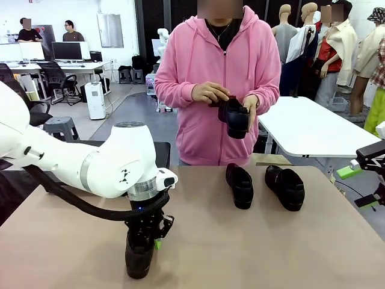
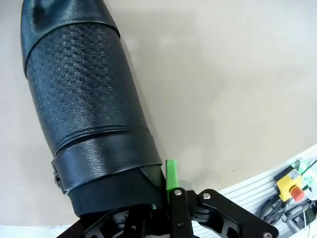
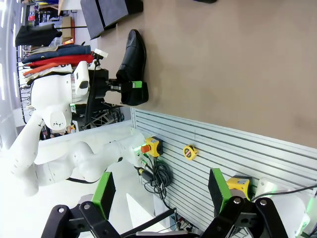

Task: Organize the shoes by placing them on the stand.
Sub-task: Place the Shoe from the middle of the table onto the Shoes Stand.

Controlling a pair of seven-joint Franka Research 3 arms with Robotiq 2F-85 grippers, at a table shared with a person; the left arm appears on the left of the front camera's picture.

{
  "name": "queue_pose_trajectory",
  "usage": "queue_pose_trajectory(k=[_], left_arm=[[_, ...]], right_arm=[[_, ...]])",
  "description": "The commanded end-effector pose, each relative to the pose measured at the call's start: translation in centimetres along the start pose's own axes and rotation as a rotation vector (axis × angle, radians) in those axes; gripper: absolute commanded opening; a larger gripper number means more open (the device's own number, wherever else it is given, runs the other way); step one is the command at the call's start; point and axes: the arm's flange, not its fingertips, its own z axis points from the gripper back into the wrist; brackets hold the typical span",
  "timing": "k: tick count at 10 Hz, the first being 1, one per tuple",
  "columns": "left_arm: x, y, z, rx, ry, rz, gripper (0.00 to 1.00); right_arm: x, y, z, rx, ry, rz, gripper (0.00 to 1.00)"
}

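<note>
- Front view: the white left arm bends down from the left. Its left gripper (image 1: 144,239) is closed on the heel end of a black glossy leather loafer (image 1: 138,264), which sits low at the near left of the tan table (image 1: 72,253).
- Across the table, a person in a pink hoodie (image 1: 195,72) holds a second black loafer (image 1: 236,118) in both hands at waist height, above the far edge.
- A pair of black loafers lies on the table just in front of the person. The left one (image 1: 240,186) and the right one (image 1: 286,188) lie side by side but apart, heels toward the camera.
- A low black flat-topped stand (image 1: 162,155) sits at the far edge, behind the left arm's elbow.
- The right gripper (image 1: 359,187) pokes in at the right edge beside the table, its green pads spread.
- Left wrist view: the gripped loafer has an embossed upper and a smooth band, and it runs away from the camera over the tabletop. One green pad (image 2: 172,173) lies against its collar; the other finger is hidden inside the shoe.
- Right wrist view: the right gripper's two fingers stand wide apart with nothing between them.
- Farther off, the left gripper clamps the loafer's heel near the table's near edge, and the stand is beyond the toe.
- Below the table's near edge is a grey slatted panel (image 3: 233,144).
</note>
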Motion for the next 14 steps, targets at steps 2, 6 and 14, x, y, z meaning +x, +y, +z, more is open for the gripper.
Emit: queue_pose_trajectory(k=[2,6,14], left_arm=[[-0.3,-0.1,1.2,0.021,-0.019,-0.014,0.0],[-5.6,0.2,10.4,0.033,-0.128,-0.189,0.0],[-9.2,1.2,16.4,0.138,-0.241,-0.256,0.0]], right_arm=[[0.3,0.2,0.2,0.026,-0.003,0.023,1.0],[0.3,0.2,0.2,0.026,-0.003,0.023,1.0],[0.3,0.2,0.2,0.026,-0.003,0.023,1.0]])
